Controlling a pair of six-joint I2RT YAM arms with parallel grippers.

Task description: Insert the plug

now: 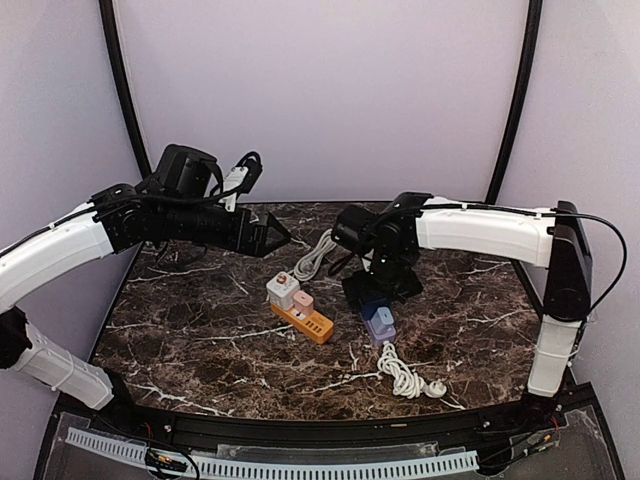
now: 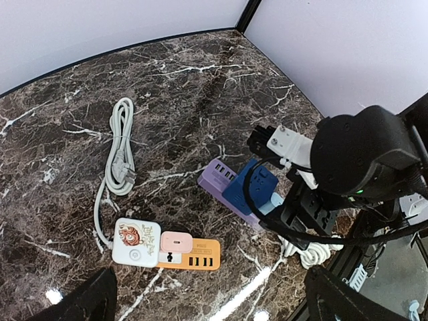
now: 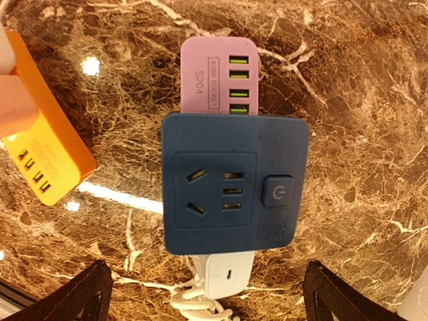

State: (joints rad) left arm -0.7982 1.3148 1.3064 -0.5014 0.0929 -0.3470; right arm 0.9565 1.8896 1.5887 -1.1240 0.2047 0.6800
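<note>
Two grippers, both spread wide with nothing held.

The right gripper [image 1: 376,288] hangs straight above the blue socket block [image 3: 235,182]. Only its wrist camera shows the block's face: socket holes at centre, a power button to the right. The purple USB strip [image 3: 219,72] pokes out beyond the block, and a white end piece [image 3: 228,274] shows on the near side.

All three views show the white coiled cord [image 1: 400,370]. It is nearer the arm bases than that gripper, and its plug [image 1: 436,388] lies loose on the table [image 1: 200,330], apart from the block.

The left gripper [image 2: 214,304] is held high above the table. Just ahead of its fingers lies the orange strip [image 2: 190,254], carrying a white cube adapter [image 2: 136,242]. The grey cord [image 2: 119,160] lies farther ahead.
</note>
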